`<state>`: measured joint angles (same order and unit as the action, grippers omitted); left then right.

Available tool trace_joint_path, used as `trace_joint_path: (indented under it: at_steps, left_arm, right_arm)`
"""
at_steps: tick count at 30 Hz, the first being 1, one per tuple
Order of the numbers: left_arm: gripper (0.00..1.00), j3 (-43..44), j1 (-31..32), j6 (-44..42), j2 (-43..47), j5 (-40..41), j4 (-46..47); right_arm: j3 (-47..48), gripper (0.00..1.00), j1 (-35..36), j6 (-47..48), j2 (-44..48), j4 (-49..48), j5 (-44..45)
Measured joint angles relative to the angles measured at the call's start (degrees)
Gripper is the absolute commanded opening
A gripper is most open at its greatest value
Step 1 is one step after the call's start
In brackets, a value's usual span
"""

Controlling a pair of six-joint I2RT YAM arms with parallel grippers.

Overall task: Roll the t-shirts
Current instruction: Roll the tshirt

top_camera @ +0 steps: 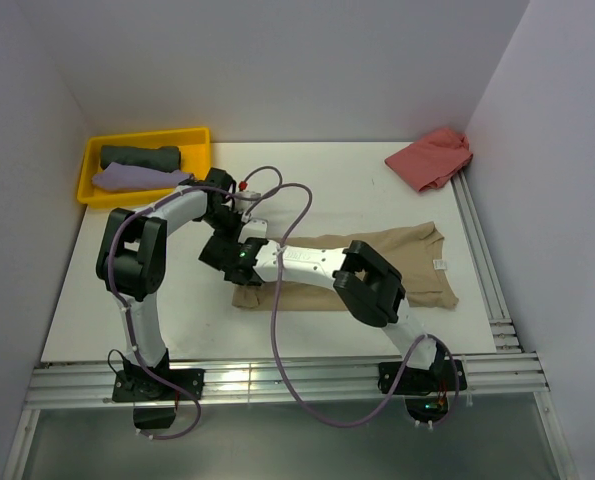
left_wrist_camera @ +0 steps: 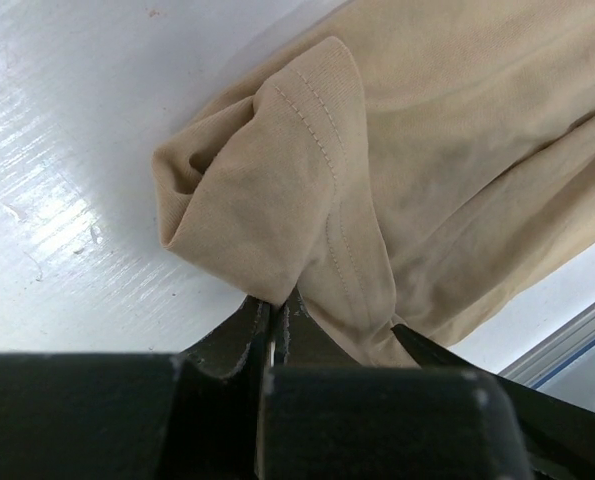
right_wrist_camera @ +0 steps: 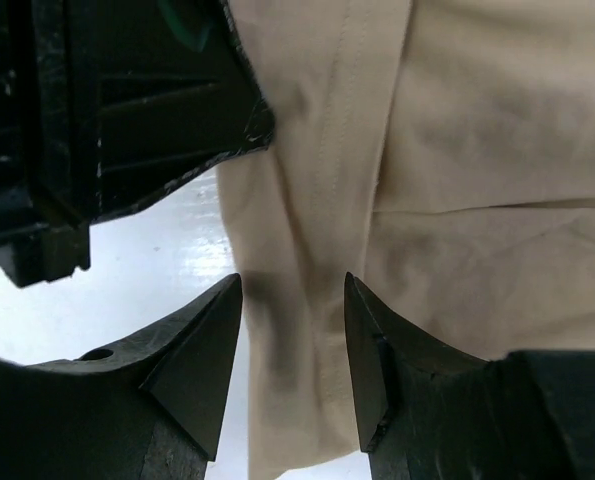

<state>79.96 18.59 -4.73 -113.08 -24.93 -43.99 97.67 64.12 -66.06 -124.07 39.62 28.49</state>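
1. Well, the yellow tray (top_camera: pixel 199 150) holds a dark shirt (top_camera: pixel 140 156) and a lilac shirt (top_camera: pixel 137 178).
2. Tan shirt (top_camera: pixel 407 265) lies mid-table, left claw (left_wrist_camera: pixel 277 300) clamped on its edge.
3. Right claw (right_wrist_camera: pixel 293 282) gapes partway above it.

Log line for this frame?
left gripper: shut on tan t-shirt edge | right gripper: open over it | salmon t-shirt: far right corner

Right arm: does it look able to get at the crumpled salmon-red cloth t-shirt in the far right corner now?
Probably yes. The right gripper stands open over the large tan-beige cloth t-shirt, holding nothing, and nothing stands between it and the salmon-red t-shirt, though that corner looks a stretch.
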Motion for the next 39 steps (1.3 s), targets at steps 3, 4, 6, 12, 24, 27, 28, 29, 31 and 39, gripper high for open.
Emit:
trace_joint_path:
  at_steps: [3, 4, 6, 12, 24, 27, 28, 29, 31, 39]
  left_arm:
    - [0.00, 0.04, 0.00, 0.04, 0.00, 0.22, -0.02]
    - [0.00, 0.04, 0.00, 0.07, 0.00, 0.26, -0.02]
    - [0.00, 0.07, 0.00, 0.09, 0.00, 0.33, -0.02]
    - [0.00, 0.07, 0.04, 0.09, 0.00, 0.39, -0.04]
    - [0.00, 0.09, 0.13, 0.09, 0.00, 0.57, -0.04]
    - [0.00, 0.09, 0.13, 0.11, 0.00, 0.66, -0.04]
    - [0.00, 0.09, 0.13, 0.11, 0.00, 0.66, -0.07]
    - [0.00, 0.09, 0.15, 0.11, 0.00, 0.66, -0.04]
    - [0.01, 0.09, 0.15, 0.20, 0.00, 0.68, -0.07]
    - [0.45, 2.49, -0.48, -0.70, 0.02, -0.33, -2.40]
  right_arm:
    - [2.60, 0.53, 0.11, 0.35, -1.31, 2.29, 1.16]
    - [3.67, 0.53, 0.17, 0.44, -1.84, 2.99, 1.60]
    - [5.62, 0.53, 0.39, 0.68, -2.75, 3.91, 2.49]
    - [10.08, 0.53, 1.14, 1.36, -4.81, 6.80, 3.69]
    - [14.93, 0.45, 1.27, 1.79, -9.92, 10.62, 5.03]
    - [16.04, 0.32, 1.27, 1.90, -11.04, 11.13, 5.05]
    - [16.04, 0.28, 1.27, 2.08, -11.23, 11.26, 4.98]
    - [16.02, 0.24, 1.27, 2.10, -11.34, 11.30, 4.94]
    - [15.72, 0.13, 1.27, 2.25, -11.39, 10.97, 4.85]
    - [0.66, 0.03, 0.81, 4.07, -4.15, -5.01, 1.31]
